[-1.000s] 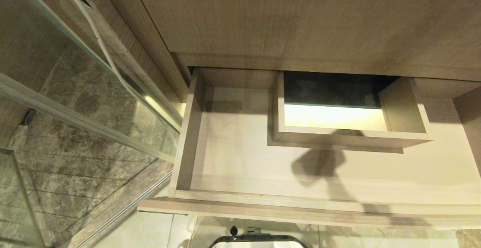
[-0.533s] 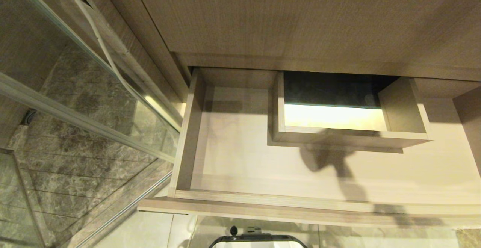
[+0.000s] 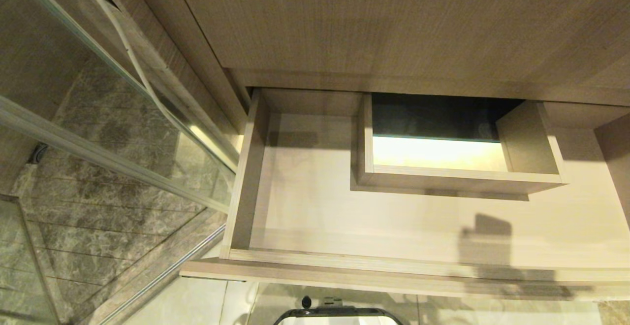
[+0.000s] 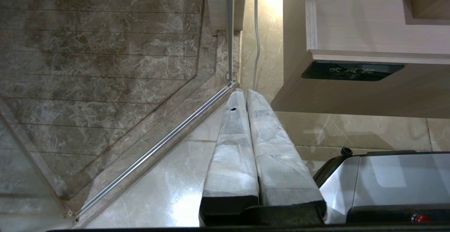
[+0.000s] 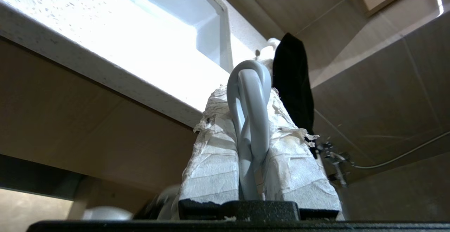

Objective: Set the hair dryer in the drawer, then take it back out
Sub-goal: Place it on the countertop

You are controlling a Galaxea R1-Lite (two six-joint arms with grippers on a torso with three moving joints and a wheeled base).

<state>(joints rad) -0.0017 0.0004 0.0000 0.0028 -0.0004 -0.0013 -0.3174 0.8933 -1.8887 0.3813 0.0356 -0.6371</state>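
Head view: looks steeply down into the open drawer, close above it.
Left wrist view: from behind the left hand, facing floor and the drawer's front corner.
Right wrist view: from behind the right hand, roughly level, looking across the sink counter.
Shared: the drawer, in head and left wrist views.

White tape-wrapped tool fingers

Black label plate sitting on the drawer front, showing pale Chinese characters, too small to read.
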